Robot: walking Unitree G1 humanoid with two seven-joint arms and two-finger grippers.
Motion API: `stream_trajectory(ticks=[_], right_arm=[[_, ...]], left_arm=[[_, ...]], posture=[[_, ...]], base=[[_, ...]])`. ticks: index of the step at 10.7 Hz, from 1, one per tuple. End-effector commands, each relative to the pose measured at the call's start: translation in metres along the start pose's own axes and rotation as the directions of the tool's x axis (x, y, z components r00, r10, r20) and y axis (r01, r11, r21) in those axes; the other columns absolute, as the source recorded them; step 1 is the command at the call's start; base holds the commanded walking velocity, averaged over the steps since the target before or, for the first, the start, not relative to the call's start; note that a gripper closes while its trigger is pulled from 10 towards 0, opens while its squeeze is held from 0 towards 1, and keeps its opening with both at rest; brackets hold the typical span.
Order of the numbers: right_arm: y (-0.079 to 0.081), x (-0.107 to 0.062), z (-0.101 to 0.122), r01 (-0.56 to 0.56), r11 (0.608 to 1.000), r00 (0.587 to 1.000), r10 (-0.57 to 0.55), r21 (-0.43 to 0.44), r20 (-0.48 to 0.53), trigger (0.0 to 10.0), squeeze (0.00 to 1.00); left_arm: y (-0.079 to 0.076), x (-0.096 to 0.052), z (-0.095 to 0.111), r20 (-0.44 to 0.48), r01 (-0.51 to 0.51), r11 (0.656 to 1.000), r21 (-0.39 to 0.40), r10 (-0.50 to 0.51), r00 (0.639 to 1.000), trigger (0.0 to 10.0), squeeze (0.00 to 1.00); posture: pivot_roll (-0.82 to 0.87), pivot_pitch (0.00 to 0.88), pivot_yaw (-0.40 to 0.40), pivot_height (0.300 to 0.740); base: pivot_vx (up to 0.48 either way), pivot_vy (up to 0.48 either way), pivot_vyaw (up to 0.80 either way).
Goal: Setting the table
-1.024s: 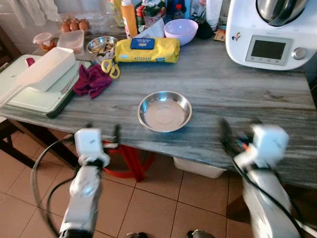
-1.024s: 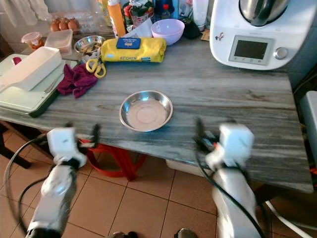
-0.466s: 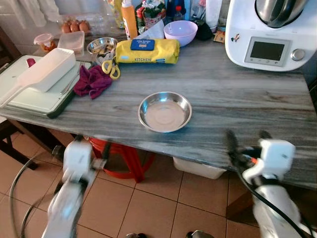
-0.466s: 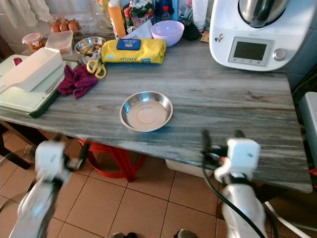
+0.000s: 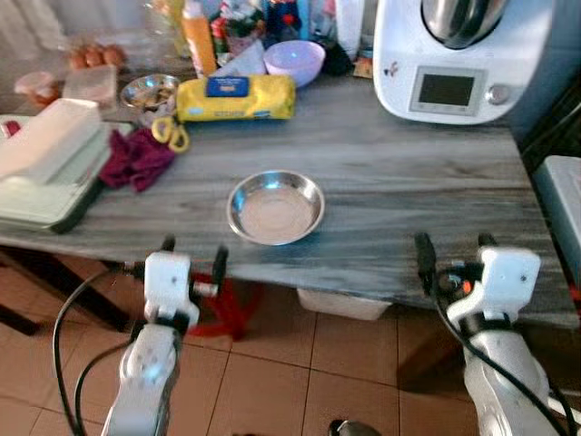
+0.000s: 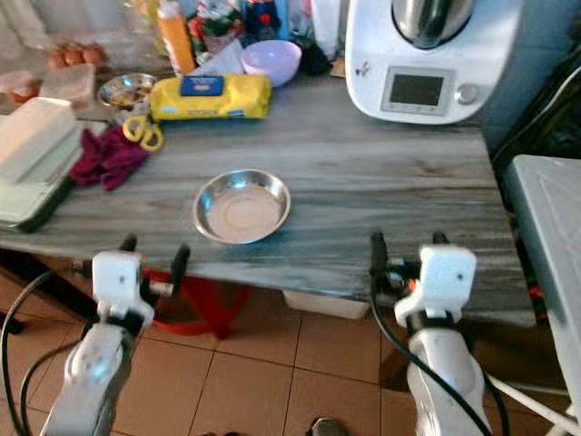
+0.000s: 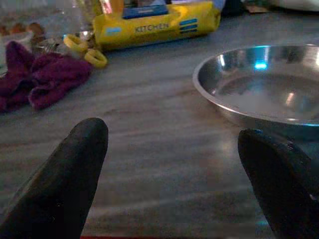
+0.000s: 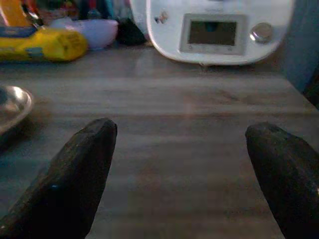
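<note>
A shallow round stainless-steel bowl (image 5: 275, 207) was located near the front edge of the grey wood-grain table (image 5: 408, 173), roughly at its middle, and was seen to be empty. The left gripper (image 5: 192, 257) was positioned at the table's near edge, just in front of and to the left of the bowl, with its two black fingers (image 7: 75, 169) spread wide and nothing held between them. The right gripper (image 5: 451, 252) was positioned at the same edge, well to the right of the bowl, likewise spread wide and empty.

Towards the rear of the table, a yellow soft pack marked KITCHEN (image 5: 236, 97), a lilac plastic bowl (image 5: 294, 62) and a white kitchen appliance with a display screen and a knob (image 5: 449, 56) were observed. A crumpled maroon cloth (image 5: 136, 158) and yellow-handled scissors (image 5: 170, 134) lay on the left side, beside a stack of white trays (image 5: 45, 163).
</note>
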State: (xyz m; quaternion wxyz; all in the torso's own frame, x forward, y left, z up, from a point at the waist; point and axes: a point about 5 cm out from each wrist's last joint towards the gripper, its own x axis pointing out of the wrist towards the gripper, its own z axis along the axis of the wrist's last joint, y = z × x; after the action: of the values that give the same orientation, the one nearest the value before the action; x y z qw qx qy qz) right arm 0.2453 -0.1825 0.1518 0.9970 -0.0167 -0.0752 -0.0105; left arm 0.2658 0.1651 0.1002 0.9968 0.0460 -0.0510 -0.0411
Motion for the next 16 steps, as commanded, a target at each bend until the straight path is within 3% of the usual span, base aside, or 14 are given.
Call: stream_trajectory(ticks=[1, 3, 5, 8, 10, 13, 14, 16], right_arm=[[0.011, 0.004, 0.006, -0.03, 1.0, 0.999, 0.03, 0.004, 0.024, 10.0, 0.0], [0.017, 0.013, 0.009, -0.067, 0.998, 0.997, 0.066, 0.003, 0.049, 10.0, 0.0], [0.034, 0.032, 0.024, -0.123, 0.992, 0.984, 0.127, -0.037, 0.124, 10.0, 0.0], [0.018, 0.038, 0.011, -0.098, 0.994, 0.991, 0.101, -0.04, 0.088, 10.0, 0.0], [0.023, 0.044, 0.013, -0.103, 0.994, 0.988, 0.107, -0.04, 0.109, 10.0, 0.0], [0.013, 0.05, 0.02, -0.057, 0.998, 0.987, 0.062, -0.038, 0.149, 10.0, 0.0], [0.012, 0.049, 0.02, -0.045, 0.999, 0.988, 0.049, -0.028, 0.149, 10.0, 0.0], [0.013, 0.036, 0.012, -0.032, 0.999, 0.994, 0.03, 0.013, 0.107, 10.0, 0.0]], left_arm=[[0.0, -0.001, -0.006, -0.028, -0.019, 1.0, -0.007, 0.019, 0.999, 10.0, 0.0], [-0.015, 0.006, -0.004, -0.016, 0.0, 1.0, -0.03, -0.001, 1.0, 10.0, 0.0], [-0.024, 0.023, 0.008, 0.052, 0.005, 0.999, -0.043, -0.003, 0.999, 10.0, 0.0], [-0.015, 0.037, 0.015, 0.094, -0.092, 0.995, -0.041, 0.095, 0.991, 10.0, 0.0], [-0.011, 0.042, 0.015, 0.099, -0.139, 0.989, -0.054, 0.144, 0.985, 10.0, 0.0], [-0.021, 0.059, 0.023, 0.138, -0.104, 0.993, -0.061, 0.112, 0.984, 10.0, 0.0], [-0.018, 0.06, 0.024, 0.141, -0.111, 0.992, -0.064, 0.119, 0.983, 10.0, 0.0], [-0.014, 0.047, 0.014, 0.11, -0.088, 0.996, -0.033, 0.091, 0.99, 10.0, 0.0]], posture=[[-0.18, 0.132, 0.07, 0.74], [-0.2, 0.117, 0.076, 0.74], [-0.2, 0.076, 0.038, 0.74], [-0.18, 0.038, 0.016, 0.74], [-0.19, 0.01, 0.028, 0.74], [-0.21, 0.0, 0.041, 0.74], [-0.21, 0.003, 0.04, 0.74], [-0.19, 0.044, 0.055, 0.74]], base=[[0.0, 0.0, 0.0], [0.0, 0.0, 0.0], [0.0, 0.0, 0.0], [0.0, 0.0, 0.0], [0.0, 0.0, 0.0], [0.0, 0.0, 0.0], [0.0, 0.0, 0.0], [0.0, 0.0, -0.23]])
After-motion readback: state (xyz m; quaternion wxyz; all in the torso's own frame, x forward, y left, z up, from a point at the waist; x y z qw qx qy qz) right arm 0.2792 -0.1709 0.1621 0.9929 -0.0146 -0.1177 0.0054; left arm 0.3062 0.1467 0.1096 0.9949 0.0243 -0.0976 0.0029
